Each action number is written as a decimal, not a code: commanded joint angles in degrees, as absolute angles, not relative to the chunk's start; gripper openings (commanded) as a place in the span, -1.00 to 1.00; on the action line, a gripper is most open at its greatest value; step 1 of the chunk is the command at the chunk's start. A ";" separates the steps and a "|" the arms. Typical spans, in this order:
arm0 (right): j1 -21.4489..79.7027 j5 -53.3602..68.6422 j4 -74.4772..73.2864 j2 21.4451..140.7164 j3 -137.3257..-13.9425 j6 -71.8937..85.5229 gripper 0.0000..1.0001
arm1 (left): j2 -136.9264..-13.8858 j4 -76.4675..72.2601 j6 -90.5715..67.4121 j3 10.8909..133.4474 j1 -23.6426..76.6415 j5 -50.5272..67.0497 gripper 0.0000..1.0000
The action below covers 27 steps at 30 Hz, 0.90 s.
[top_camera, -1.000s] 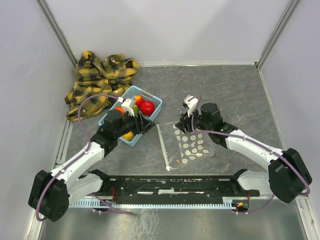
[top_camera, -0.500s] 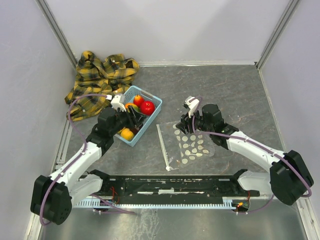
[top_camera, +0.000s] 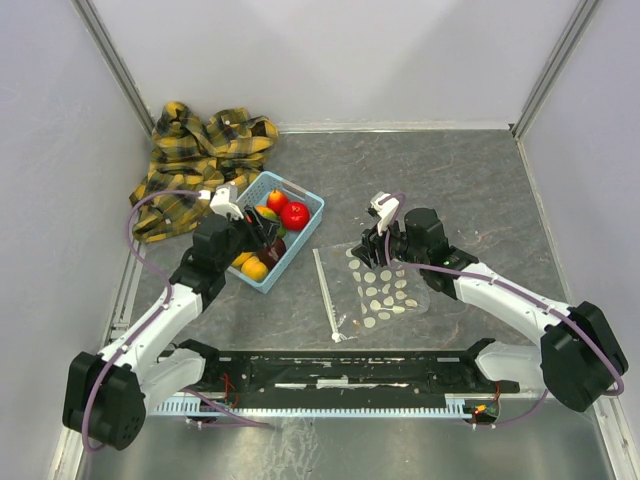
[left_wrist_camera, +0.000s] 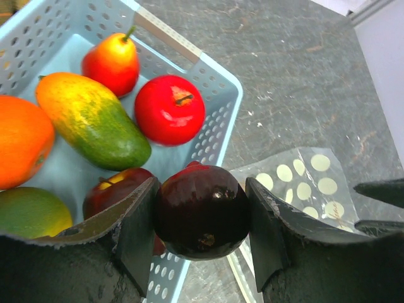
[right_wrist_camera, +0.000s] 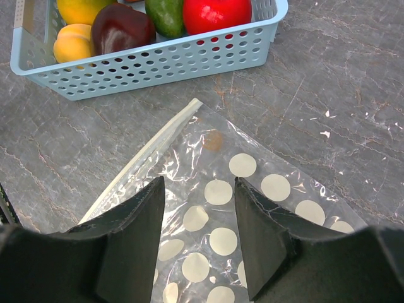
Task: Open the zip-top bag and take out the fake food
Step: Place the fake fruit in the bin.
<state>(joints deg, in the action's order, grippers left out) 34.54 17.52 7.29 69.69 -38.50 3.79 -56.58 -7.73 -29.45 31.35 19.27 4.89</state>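
Fake food is what your left end effector [left_wrist_camera: 202, 189] has: a maroon fruit [left_wrist_camera: 202, 214] clamped between both fingers, which are closed only to its width. It hangs over the basket [left_wrist_camera: 216, 136], about above its middle. The other fruit [left_wrist_camera: 169, 108] lies lower, in the basket. Your release turns on that: the basket's inside seems to lie right below the fruit. No nudge left before you let go looks needed; it is already inside the rim.

The bag [top_camera: 385, 288] lies flat on the bench [top_camera: 470, 190], right of the basket. Its zip strip [top_camera: 326, 292] runs near to far along its left edge, and no fruit shows inside. Your right end effector [right_wrist_camera: 199, 189] is about half open over the bag and holds nothing. Whether it touches the plastic, I can't tell.
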 commanded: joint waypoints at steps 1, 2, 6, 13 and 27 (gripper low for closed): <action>34.57 17.74 10.08 68.25 -38.46 4.46 0.13 | -55.44 -8.02 -32.72 32.62 18.78 -1.74 -0.20; 34.57 17.75 9.95 68.41 -38.54 4.46 0.13 | -55.47 -7.67 -32.90 32.61 18.73 -2.83 -0.20; 34.62 17.84 9.97 68.47 -38.50 4.57 0.13 | -55.76 -6.59 -33.60 32.57 18.70 -6.32 -0.14; 34.55 18.09 10.05 68.57 -38.50 4.74 0.14 | -56.98 -4.31 -35.17 33.52 18.64 -11.55 0.01; 34.54 18.11 9.99 67.94 -38.09 5.04 0.14 | -65.98 5.08 -39.83 41.39 18.60 -19.64 0.63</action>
<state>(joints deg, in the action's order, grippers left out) 34.54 17.85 7.29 69.67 -38.37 4.29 -64.12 1.41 -35.35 36.69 18.98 -14.72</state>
